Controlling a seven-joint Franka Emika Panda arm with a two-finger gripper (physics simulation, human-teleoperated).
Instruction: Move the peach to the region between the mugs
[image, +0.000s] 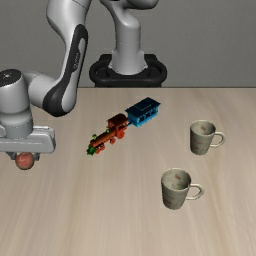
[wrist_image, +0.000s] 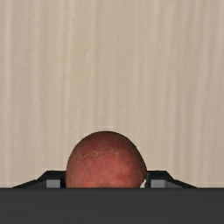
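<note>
Item: bench (image: 100, 215), pale wood with fine straight grain running across it, flat and matte. A plain grey wall (image: 215, 40) stands behind it, and my arm's black base (image: 125, 70) sits at the far edge. Item: tool (image: 22, 156), at the exterior view's left edge of the bench, pinching the peach (image: 22, 161) from two sides. Through the wrist view the tool (wrist_image: 107, 184) has one dark finger (wrist_image: 52, 182) at either flank of the peach (wrist_image: 107, 162), a dull red round fruit, with the striped bench surface (wrist_image: 112, 61) behind it. Whether the fruit hangs clear of the wood I cannot tell. Item: toy train (image: 122, 127), lying slantwise near mid-bench, its blue wagon (image: 143, 111) toward the wall. Item: mug (image: 204, 136), grey-green, upright, at the exterior view's right. Item: other mug (image: 178, 187), same kind, upright, near the first and closer to the front edge. The peach is well apart from both mugs, with the train between.
</note>
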